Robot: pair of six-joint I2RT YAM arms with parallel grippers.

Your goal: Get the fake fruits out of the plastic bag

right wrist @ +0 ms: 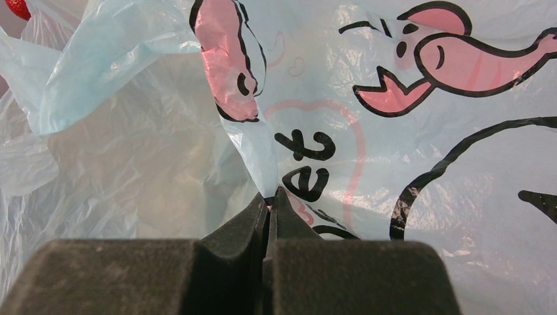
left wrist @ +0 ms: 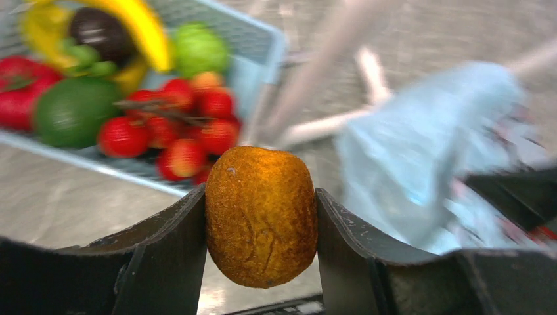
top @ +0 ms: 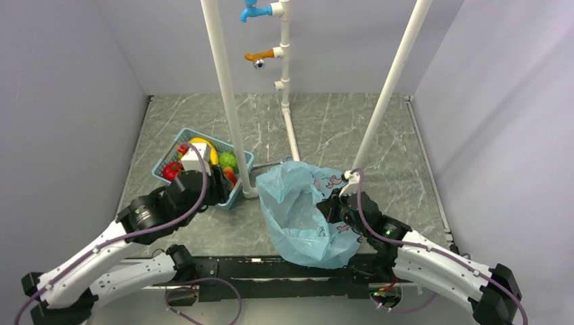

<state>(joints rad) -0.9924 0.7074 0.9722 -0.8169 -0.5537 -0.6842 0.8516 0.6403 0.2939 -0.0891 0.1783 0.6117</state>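
Table (top: 332, 122): grey marbled top is lying under everything.
Blue basket (top: 169, 150): is sitting at nine o'clock from the table's centre.
Bananas (top: 203, 143): are lying at the basket's twelve o'clock end.
Left pole (top: 227, 95): is rising just beside the basket's four o'clock corner.
Right pole (top: 392, 88): is slanting toward one o'clock.
Centre pipe (top: 285, 68): is standing at twelve o'clock, carrying a blue tap (top: 256, 11) and an orange tap (top: 262, 54).

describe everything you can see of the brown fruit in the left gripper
The brown fruit is egg-shaped and orange-brown, with a rough, matt, finely cracked skin, like a toy kiwi, and it looks whole. It stands upright, long axis vertical, clamped in the left gripper, whose dark jaws press on both its sides; nothing else is seen touching it. The blue basket lies blurred behind it.
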